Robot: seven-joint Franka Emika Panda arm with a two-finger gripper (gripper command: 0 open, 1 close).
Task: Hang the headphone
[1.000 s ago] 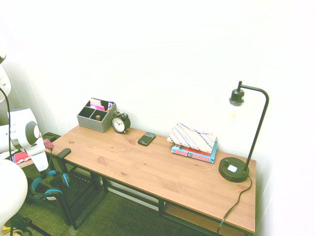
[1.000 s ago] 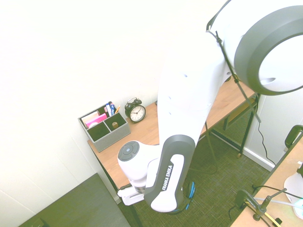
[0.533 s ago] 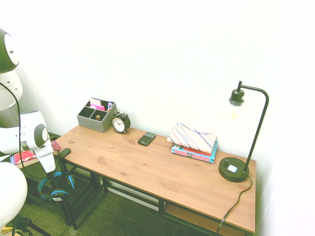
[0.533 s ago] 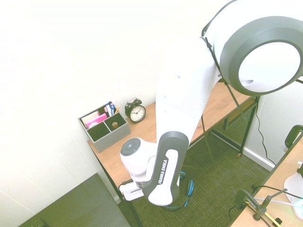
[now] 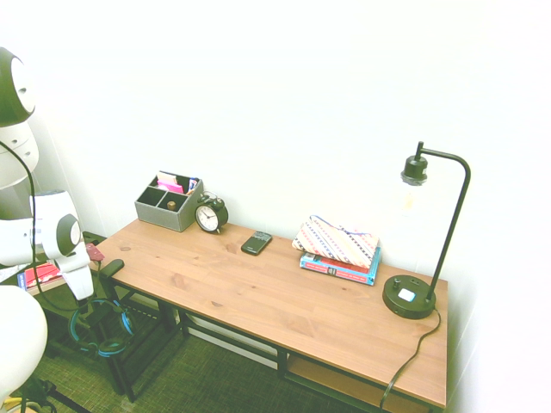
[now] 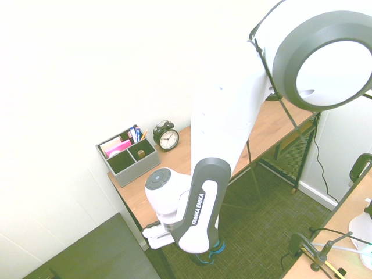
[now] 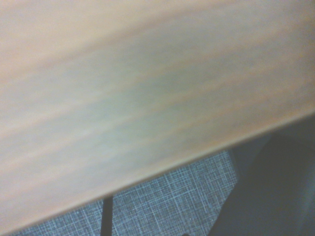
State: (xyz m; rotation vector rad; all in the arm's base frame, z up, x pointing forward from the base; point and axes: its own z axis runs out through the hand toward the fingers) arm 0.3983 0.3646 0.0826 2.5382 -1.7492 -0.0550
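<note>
The black-and-blue over-ear headphone (image 5: 112, 352) hangs low by the brown wooden desk's (image 5: 215, 288) end, likely at release; jaw opening can't be told, so the white gripper (image 5: 85, 298) should confirm support before withdrawing.

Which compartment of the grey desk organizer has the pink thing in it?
The rear compartment on the side away from the alarm clock; pens stand in the other rear one.
</note>
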